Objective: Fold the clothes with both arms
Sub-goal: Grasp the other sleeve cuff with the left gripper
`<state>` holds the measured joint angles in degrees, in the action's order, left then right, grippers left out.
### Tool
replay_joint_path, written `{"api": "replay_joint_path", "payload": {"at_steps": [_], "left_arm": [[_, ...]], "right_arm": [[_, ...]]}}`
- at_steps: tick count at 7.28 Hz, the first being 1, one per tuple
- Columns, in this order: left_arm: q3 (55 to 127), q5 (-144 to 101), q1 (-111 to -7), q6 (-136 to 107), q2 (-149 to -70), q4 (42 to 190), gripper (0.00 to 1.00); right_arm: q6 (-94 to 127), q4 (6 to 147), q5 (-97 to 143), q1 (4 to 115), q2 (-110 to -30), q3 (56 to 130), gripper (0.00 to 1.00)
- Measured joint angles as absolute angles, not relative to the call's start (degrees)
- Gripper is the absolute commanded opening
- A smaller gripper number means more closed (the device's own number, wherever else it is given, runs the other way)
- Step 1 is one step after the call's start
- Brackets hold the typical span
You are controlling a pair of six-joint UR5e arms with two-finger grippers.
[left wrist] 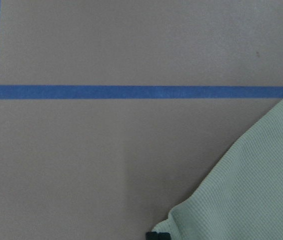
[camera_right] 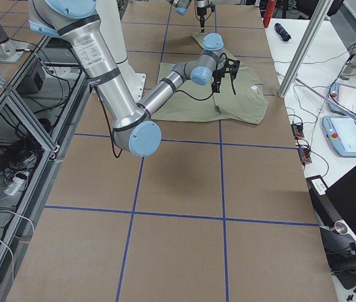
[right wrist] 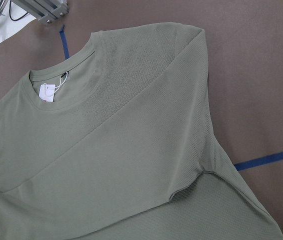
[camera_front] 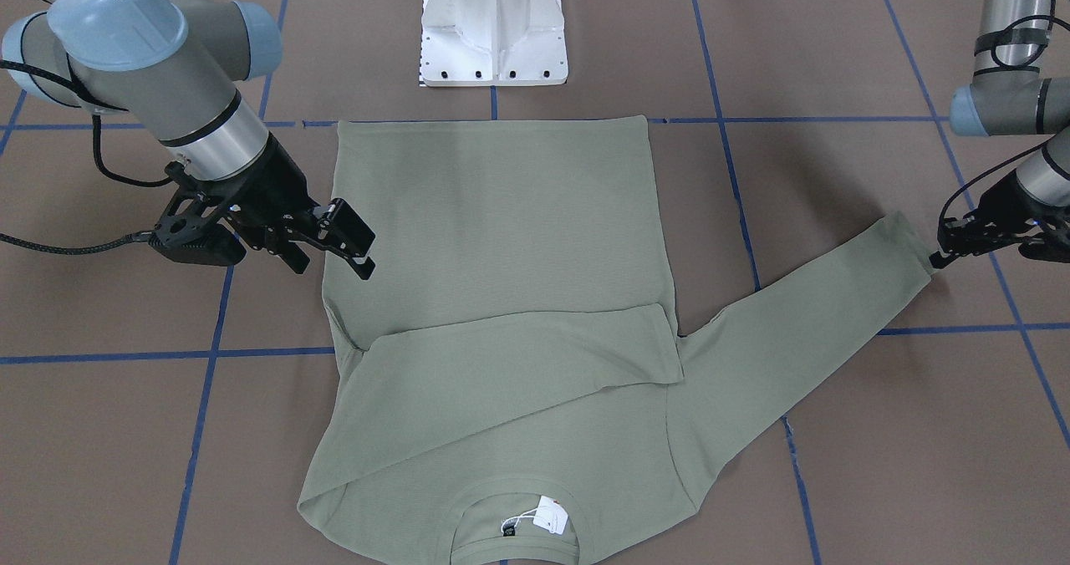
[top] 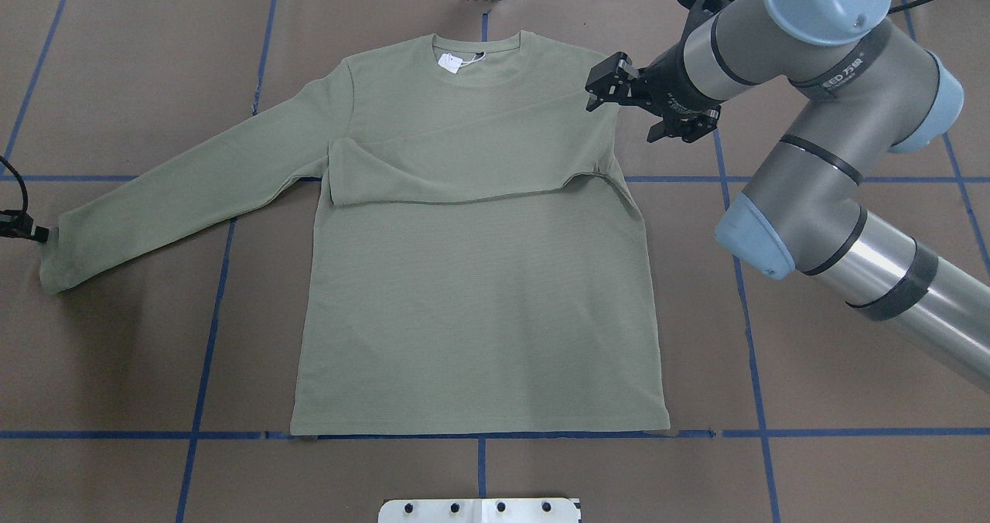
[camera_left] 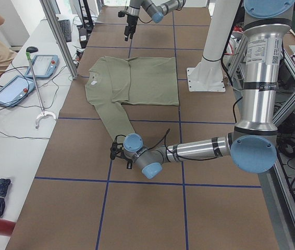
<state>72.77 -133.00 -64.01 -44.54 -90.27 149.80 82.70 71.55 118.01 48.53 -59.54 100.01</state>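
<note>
Sage shirt (camera_front: 501, 239) before white pedestal (camera_front: 493, 26)

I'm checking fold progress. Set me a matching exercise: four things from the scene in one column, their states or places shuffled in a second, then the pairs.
1. left-side sleeve
2. right-side sleeve
3. paper tag
4. right gripper

A. folded across the chest
B. open, by the edge of the shirt
C. stretched out flat
D. at the collar

Pairs: 1-C, 2-A, 3-D, 4-B
</note>
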Motion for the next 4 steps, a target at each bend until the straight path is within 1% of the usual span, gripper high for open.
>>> {"api": "replay_joint_path", "payload": {"at_steps": [2,4], "left_arm": [[76.53,-139.24,-64.11,-46.89,-90.46,149.49,0.00],[84.47,-143.56,-64.08,-60.88,-93.20,149.28,0.00]], "right_arm": [[82.65,71.56,118.20,48.66,-60.03,100.64,1.00],[81.92,71.62,119.35,49.60,-63.34,103.45,1.00]]}}
